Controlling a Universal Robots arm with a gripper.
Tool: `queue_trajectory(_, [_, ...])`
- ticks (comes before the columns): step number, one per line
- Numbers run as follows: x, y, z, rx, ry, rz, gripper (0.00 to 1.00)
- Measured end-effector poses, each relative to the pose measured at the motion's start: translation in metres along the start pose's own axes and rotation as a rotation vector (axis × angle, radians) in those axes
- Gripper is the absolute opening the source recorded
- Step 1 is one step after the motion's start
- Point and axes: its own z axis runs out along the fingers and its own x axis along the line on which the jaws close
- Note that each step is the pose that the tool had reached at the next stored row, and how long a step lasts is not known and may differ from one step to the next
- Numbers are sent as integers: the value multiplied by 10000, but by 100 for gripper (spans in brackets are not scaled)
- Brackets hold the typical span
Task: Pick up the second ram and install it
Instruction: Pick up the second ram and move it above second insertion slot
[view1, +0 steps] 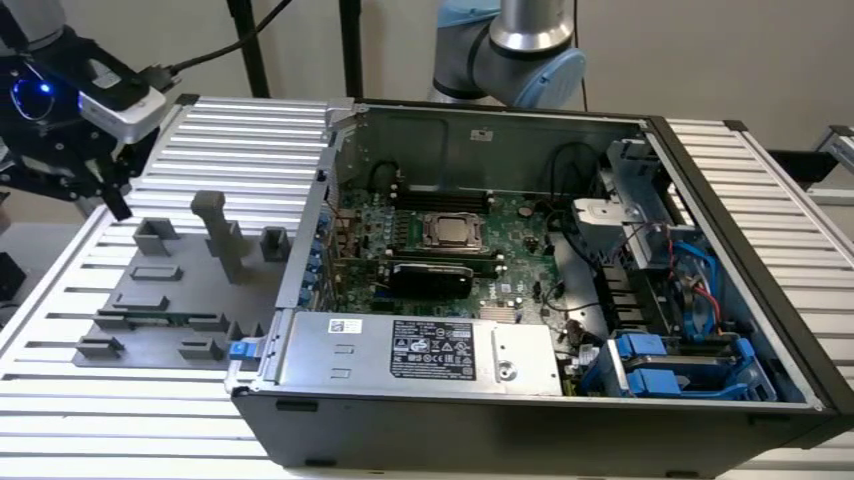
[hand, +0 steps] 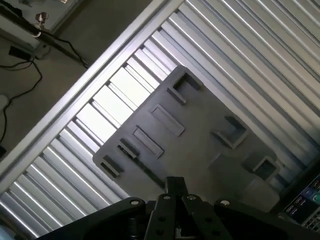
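The gripper, closed on nothing, is hovering over the gray fixture plate, where the second ram is lying as 1 thin green strip (light, stiff, fragile, I judge). Its long edges, away from the chips, are looking the safest hold.

Arm is showing silver-grey tube w/ pale-blue joint caps. Gripper is looking matte black w/ bright screws either side. Wrist block is showing grey-white, blue LED glowing, black cable running off it.
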Motion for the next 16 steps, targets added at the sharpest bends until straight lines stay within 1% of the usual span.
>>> queue_trajectory(16, [0,-4,95,-9,119,-2909,0])
